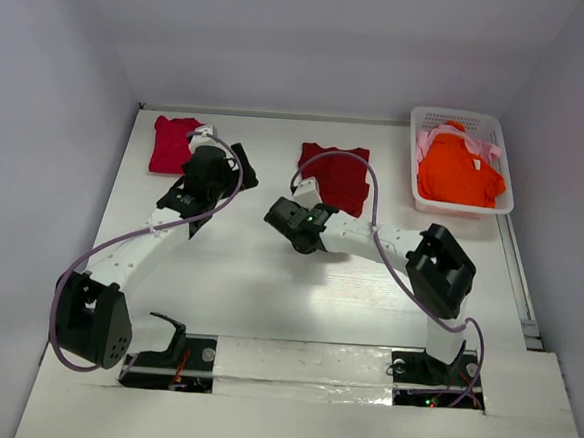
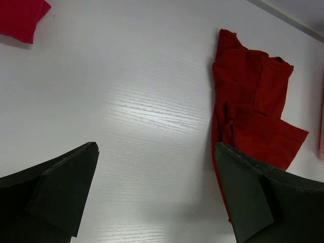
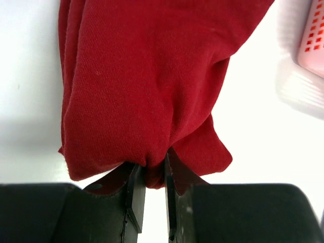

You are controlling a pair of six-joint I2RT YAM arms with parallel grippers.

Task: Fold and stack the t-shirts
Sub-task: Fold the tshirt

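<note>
The dark red t-shirt [image 1: 340, 177] lies partly folded at the back middle of the table. My right gripper [image 1: 302, 190] is shut on a bunched fold at its near left edge; in the right wrist view the cloth [image 3: 142, 76] is pinched between the fingers of this gripper [image 3: 155, 167]. A folded crimson-pink t-shirt [image 1: 172, 142] rests at the back left. My left gripper [image 1: 221, 154] hovers open between the two shirts, and nothing is in that gripper [image 2: 156, 147]; its view shows the dark red shirt [image 2: 253, 101] to its right. The orange t-shirt [image 1: 459, 173] and a pale pink one [image 1: 482, 149] lie in the basket.
The white lattice basket [image 1: 460, 115] stands at the back right corner. Walls close the table at the back and on both sides. A metal rail [image 1: 519, 265] runs along the right edge. A corner of the crimson-pink shirt [image 2: 20, 17] shows at the left wrist view's top left.
</note>
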